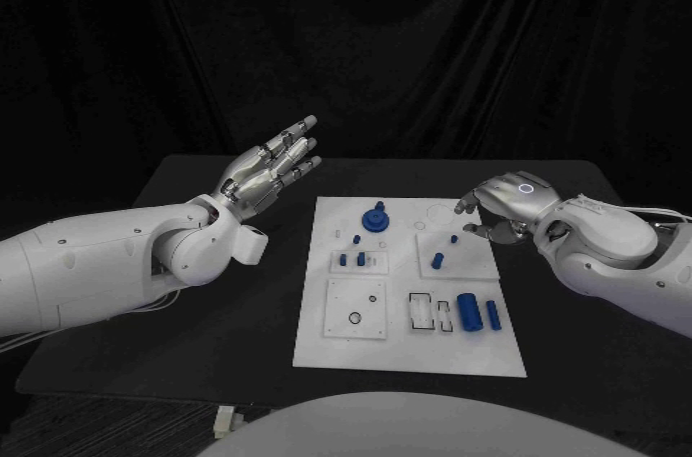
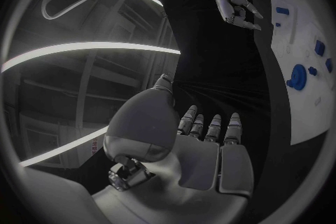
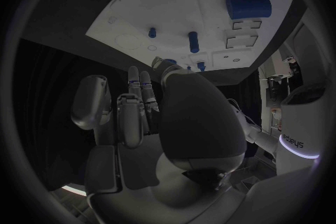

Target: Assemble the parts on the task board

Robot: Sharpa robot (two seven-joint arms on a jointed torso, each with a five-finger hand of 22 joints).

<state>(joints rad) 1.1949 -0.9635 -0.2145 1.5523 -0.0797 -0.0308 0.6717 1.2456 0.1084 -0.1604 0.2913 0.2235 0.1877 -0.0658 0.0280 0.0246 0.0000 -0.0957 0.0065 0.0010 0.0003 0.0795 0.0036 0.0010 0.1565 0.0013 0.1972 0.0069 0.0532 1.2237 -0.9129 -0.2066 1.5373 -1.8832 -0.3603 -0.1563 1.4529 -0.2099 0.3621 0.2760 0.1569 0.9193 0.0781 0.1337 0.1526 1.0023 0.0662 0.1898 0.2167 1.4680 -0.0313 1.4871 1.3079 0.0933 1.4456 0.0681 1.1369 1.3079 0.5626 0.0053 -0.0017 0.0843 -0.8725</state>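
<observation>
With the left hand (image 1: 271, 167) raised open and empty off the task board's (image 1: 408, 352) far left corner, the right hand (image 1: 502, 209), fingers curled on nothing over its far right edge, should probably descend squarely onto a small blue part (image 1: 438, 261).

The flat white plastic-looking task board (image 1: 408, 342) lies matt on the dull black table (image 1: 216, 317), bearing smooth blue plastic-looking parts (image 1: 469, 312), beside glossy silver metallic-looking hands (image 1: 271, 167).
</observation>
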